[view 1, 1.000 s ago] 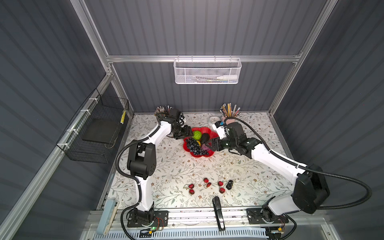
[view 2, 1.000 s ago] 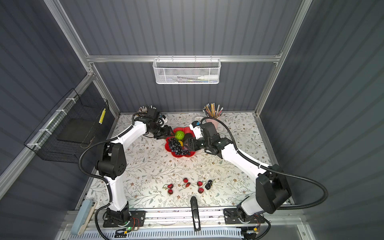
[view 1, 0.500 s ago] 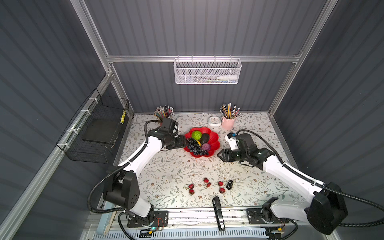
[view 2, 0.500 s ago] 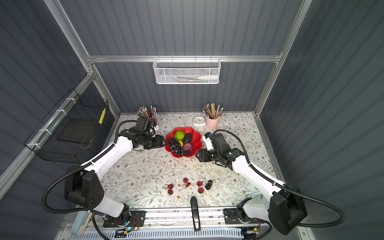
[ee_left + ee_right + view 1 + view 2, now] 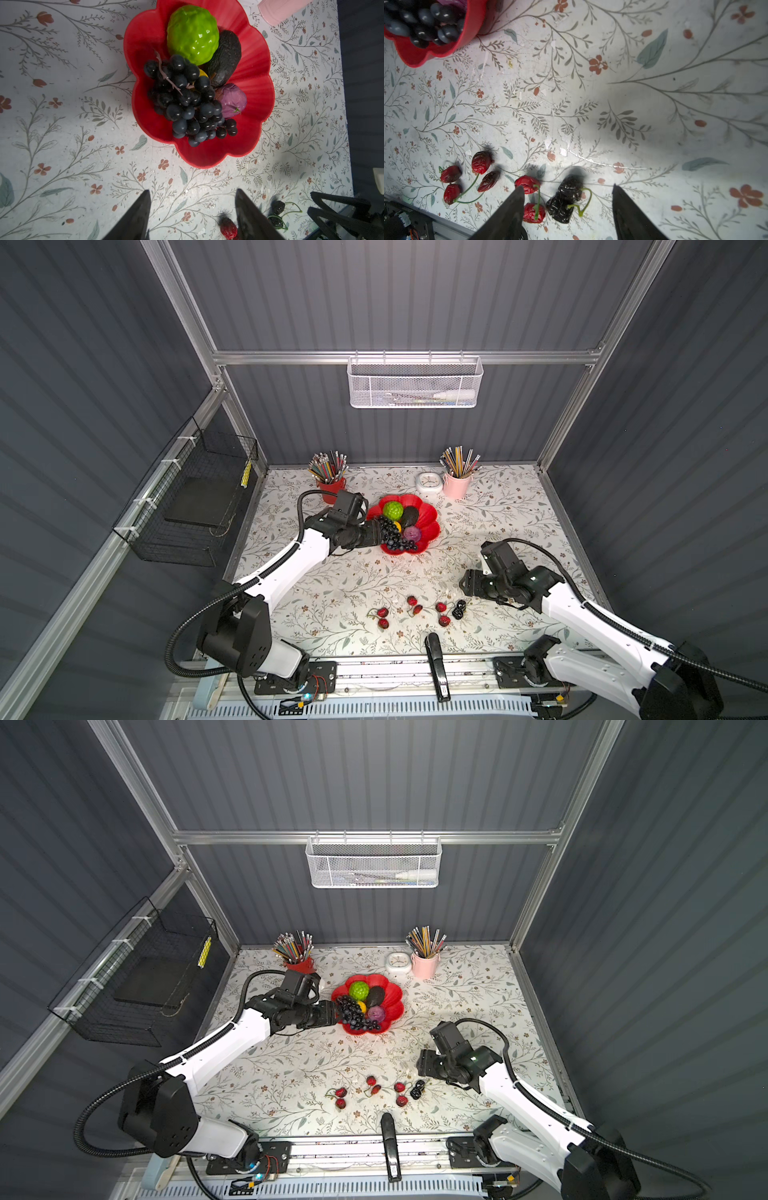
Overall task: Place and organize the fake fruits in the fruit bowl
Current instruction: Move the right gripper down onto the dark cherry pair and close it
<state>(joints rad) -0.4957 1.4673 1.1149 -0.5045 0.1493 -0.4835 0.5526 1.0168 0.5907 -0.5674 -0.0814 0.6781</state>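
Since a second ago I see only my right arm pulled back from the fruit bowl [image 5: 428,516]. My left pincer [image 5: 192,216] hangs beside it, jaws apart and empty; my right pincer [image 5: 566,216], likewise open and empty, now sits over the cherries [image 5: 415,605] on the floral tabletop [image 5: 498,510]. Grapes [image 5: 187,99], green ball [image 5: 192,33], avocado [image 5: 225,58] lie inside the bowl. Grey ribbed walls surround.

No text, label or brand could be read anywhere — the small white clock [image 5: 428,482] by the pink cup [image 5: 455,485] showed a dial too small to read.
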